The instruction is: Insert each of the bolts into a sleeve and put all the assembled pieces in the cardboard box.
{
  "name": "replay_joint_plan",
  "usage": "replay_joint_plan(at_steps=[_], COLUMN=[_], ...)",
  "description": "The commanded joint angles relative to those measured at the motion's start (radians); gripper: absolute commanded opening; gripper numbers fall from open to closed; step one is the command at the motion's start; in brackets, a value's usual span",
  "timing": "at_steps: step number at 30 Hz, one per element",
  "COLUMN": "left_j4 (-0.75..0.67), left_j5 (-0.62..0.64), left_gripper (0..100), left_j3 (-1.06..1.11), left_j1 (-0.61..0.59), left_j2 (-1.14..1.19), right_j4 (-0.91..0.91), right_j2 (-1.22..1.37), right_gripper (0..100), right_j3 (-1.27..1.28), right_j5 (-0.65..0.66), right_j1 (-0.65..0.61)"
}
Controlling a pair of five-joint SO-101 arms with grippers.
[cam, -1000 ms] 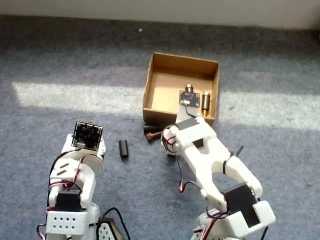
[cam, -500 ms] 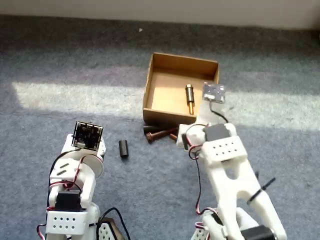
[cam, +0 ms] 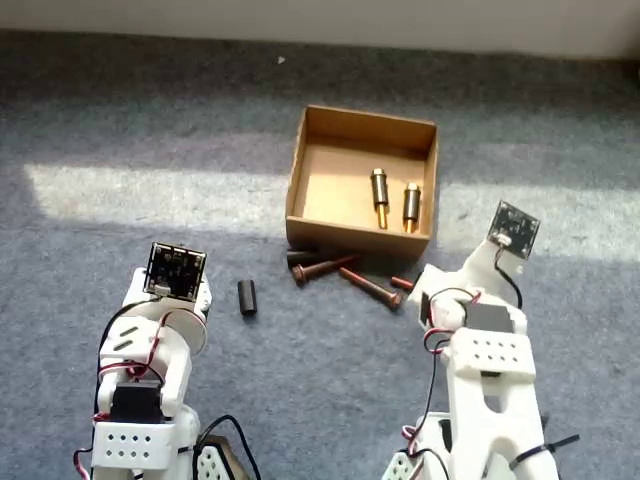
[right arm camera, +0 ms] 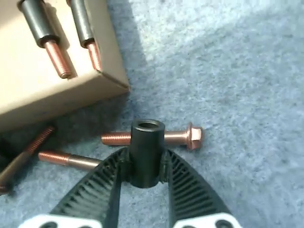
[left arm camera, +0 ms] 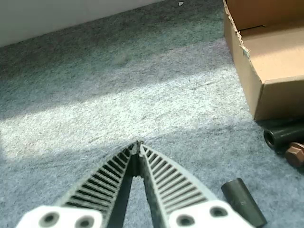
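Note:
The cardboard box [cam: 318,165] holds two bolts fitted in sleeves, one [cam: 380,197] beside the other [cam: 411,203]. Outside its near wall lie loose copper bolts [cam: 320,267] [cam: 368,284]. My right gripper [right arm camera: 144,153] is shut on a black sleeve [right arm camera: 147,137], held upright just in front of a bolt [right arm camera: 190,136] near the box corner [right arm camera: 71,102]. My left gripper [left arm camera: 138,147] is shut on nothing, low over the carpet. A black sleeve [left arm camera: 242,202] [cam: 247,297] lies to its right. Another sleeve [left arm camera: 285,135] [cam: 300,257] rests against the box.
Grey carpet covers the floor, with a sunlit band across the middle. The left arm [cam: 165,300] sits folded at the near left, the right arm [cam: 480,340] at the near right. A pale wall runs along the far edge.
The right arm has swung back from over the box toward the near right, uncovering the loose bolts in front of the box. The left arm has kept still.

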Motion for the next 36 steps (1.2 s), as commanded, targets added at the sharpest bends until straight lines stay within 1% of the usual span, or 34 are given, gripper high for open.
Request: replay_joint_plan(at_steps=[1, 10, 12, 17, 22, 27, 30, 33, 36], left_j4=[-0.002, 0.002, 0.008, 0.176, 0.282, 0.361, 0.374, 0.374, 0.374], left_j5=[-0.008, -0.012, -0.012, -0.012, -0.014, -0.1, -0.103, -0.103, -0.106], left_gripper=[1, 1, 1, 1, 1, 1, 1, 1, 2], left_j3=[0.027, 0.013, -0.027, -0.229, -0.427, -0.475, -0.475, -0.475, -0.478], left_j1=[-0.001, -0.007, -0.007, -0.001, 0.018, 0.127, 0.159, 0.166, 0.199], left_j2=[-0.008, -0.008, -0.002, 0.001, 0.004, 0.005, 0.005, 0.005, 0.031], right_j4=[-0.081, -0.085, -0.085, -0.084, -0.081, -0.079, -0.028, 0.002, 0.001], right_j2=[-0.039, -0.051, -0.051, -0.051, -0.051, -0.051, -0.051, -0.051, -0.051], right_gripper=[0.5, 0.5, 0.5, 0.6, 0.9, 0.9, 0.9, 0.9, 0.9], right_j3=[0.03, 0.045, 0.045, 0.045, 0.047, 0.047, 0.036, 0.036, 0.036], right_j5=[0.015, 0.015, 0.017, 0.017, 0.137, 0.143, 0.143, 0.157, 0.285], right_j1=[0.035, 0.16, 0.193, 0.222, 0.22, 0.222, 0.223, 0.228, 0.285])
